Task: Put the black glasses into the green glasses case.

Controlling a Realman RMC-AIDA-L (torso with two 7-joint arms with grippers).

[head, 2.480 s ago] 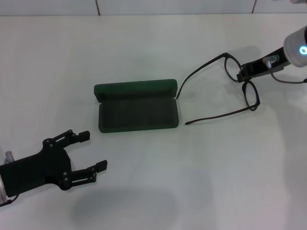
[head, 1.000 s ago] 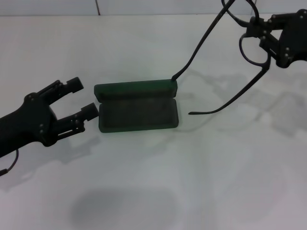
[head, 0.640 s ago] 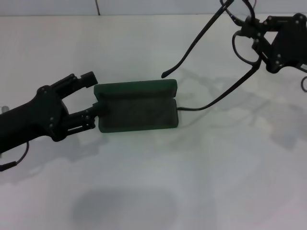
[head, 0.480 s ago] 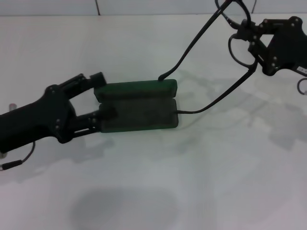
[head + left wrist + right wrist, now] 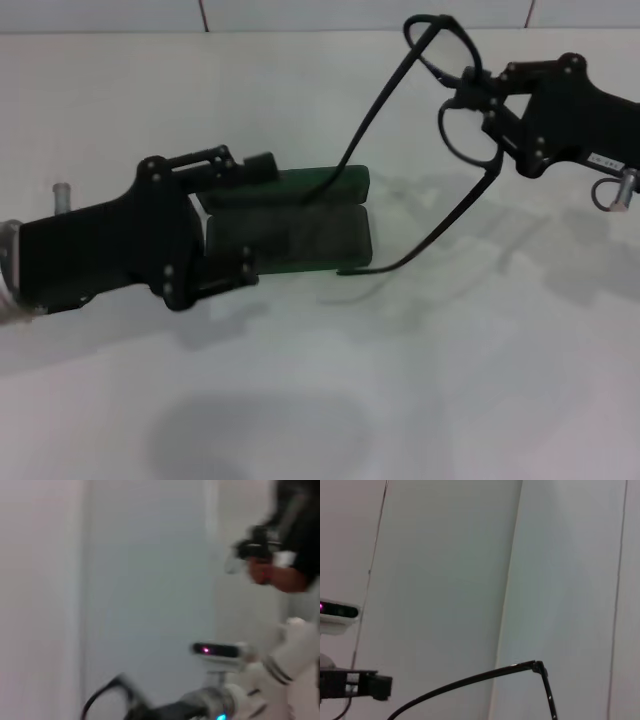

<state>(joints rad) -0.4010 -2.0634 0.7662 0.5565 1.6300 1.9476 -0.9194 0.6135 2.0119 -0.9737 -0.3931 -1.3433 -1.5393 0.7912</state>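
We see the black glasses (image 5: 462, 120) held up off the white table (image 5: 450, 380), their frame front pinched in the right gripper (image 5: 484, 108), which is closed on the bridge area between the two lenses. From that grip the two temple arms hang down and toward the robot's left: the tip of one reaches over the lid of the green glasses case (image 5: 318, 225), and the tip of the other lies at the case's near right corner, though we cannot tell whether either tip touches. The case lies open on the table, lid standing along its far edge, dark lining facing up. Over its left end we find the left gripper (image 5: 253, 215), its fingers spread wide, one finger (image 5: 262, 165) over the lid's left end and the other over the tray's near left corner, both high above the case. In the right wrist view, one temple and hinge of the glasses cross a pale wall (image 5: 470, 580).
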